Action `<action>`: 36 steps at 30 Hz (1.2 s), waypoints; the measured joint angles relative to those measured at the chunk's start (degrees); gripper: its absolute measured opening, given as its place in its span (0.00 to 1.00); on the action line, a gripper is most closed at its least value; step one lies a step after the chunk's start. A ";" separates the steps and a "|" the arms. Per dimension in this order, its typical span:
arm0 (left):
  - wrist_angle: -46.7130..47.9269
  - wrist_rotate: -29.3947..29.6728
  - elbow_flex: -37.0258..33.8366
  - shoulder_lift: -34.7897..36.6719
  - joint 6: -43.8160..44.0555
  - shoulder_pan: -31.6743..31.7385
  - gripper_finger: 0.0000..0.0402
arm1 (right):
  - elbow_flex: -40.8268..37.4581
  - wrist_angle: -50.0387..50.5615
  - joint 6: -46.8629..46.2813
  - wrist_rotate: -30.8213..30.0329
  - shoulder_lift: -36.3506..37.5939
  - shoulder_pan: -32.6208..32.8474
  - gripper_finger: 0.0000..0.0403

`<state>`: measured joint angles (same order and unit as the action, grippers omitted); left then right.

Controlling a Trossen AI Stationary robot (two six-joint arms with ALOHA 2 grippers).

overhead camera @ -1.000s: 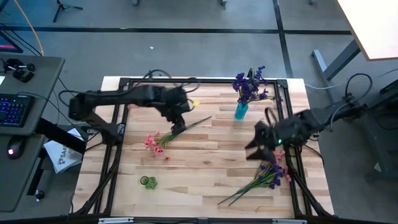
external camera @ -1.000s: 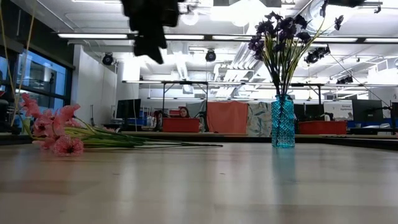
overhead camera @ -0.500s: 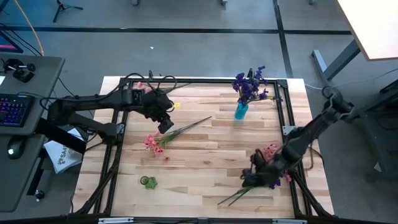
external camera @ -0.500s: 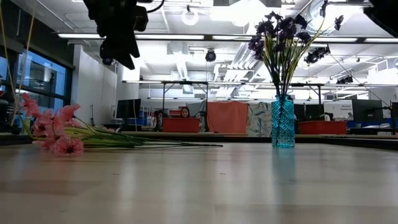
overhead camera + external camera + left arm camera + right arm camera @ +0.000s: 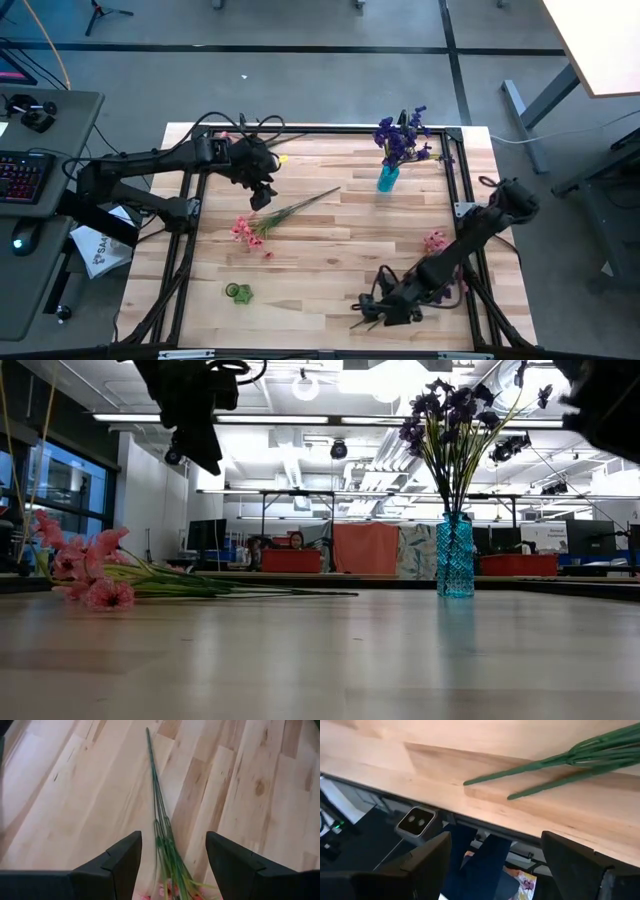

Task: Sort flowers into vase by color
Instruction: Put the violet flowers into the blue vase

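A blue glass vase (image 5: 387, 179) (image 5: 456, 555) stands near the table's far edge with purple flowers (image 5: 402, 136) in it. A pink sprig bunch (image 5: 247, 229) (image 5: 88, 572) lies flat at left centre, its stems (image 5: 161, 827) running toward the vase. My left gripper (image 5: 259, 194) (image 5: 172, 837) hovers open above those stems. A second bunch, purple and pink (image 5: 444, 282), lies by the near right corner, its stem ends (image 5: 555, 767) pointing at the near edge. My right gripper (image 5: 372, 312) (image 5: 495, 837) is open, low by those stem ends.
A small green object (image 5: 238, 292) lies near the left of the near edge. Loose pink blossoms (image 5: 435, 240) lie beside the right rail. A dark frame (image 5: 190, 200) borders the table. The near table edge (image 5: 470, 815) is just under my right gripper. A person (image 5: 296, 540) sits far behind.
My right gripper has swung from above the right bunch's blossoms down toward the near edge and leftward, ending by the stem ends. My left gripper has drawn back toward the far left. Both bunches lie as they did.
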<state>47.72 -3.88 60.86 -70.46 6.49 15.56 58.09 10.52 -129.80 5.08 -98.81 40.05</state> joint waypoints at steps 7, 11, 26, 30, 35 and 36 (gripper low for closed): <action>0.29 0.00 0.00 0.00 -0.77 0.58 0.52 | 0.28 4.78 -0.19 0.72 -2.75 -2.26 0.76; 0.02 0.00 0.00 0.00 -0.77 0.56 0.52 | 0.28 8.08 0.29 -0.47 -1.76 -3.12 0.76; -0.04 0.24 0.00 0.00 -0.61 0.56 0.52 | 0.28 12.96 1.27 0.08 -1.61 -2.55 0.76; -0.04 0.35 0.00 0.00 -0.09 0.56 0.52 | 0.28 14.54 1.57 -0.04 -1.61 -2.55 0.76; -0.09 1.24 0.00 0.00 0.93 0.56 0.52 | 0.28 18.66 4.28 -0.46 -1.61 -3.12 0.76; -0.09 1.73 0.00 0.00 0.94 0.56 0.52 | 0.28 18.95 5.64 -0.43 -1.61 -3.55 0.76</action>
<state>47.64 -2.15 60.86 -70.46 7.43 16.12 58.37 29.48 -124.16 4.65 -100.42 36.50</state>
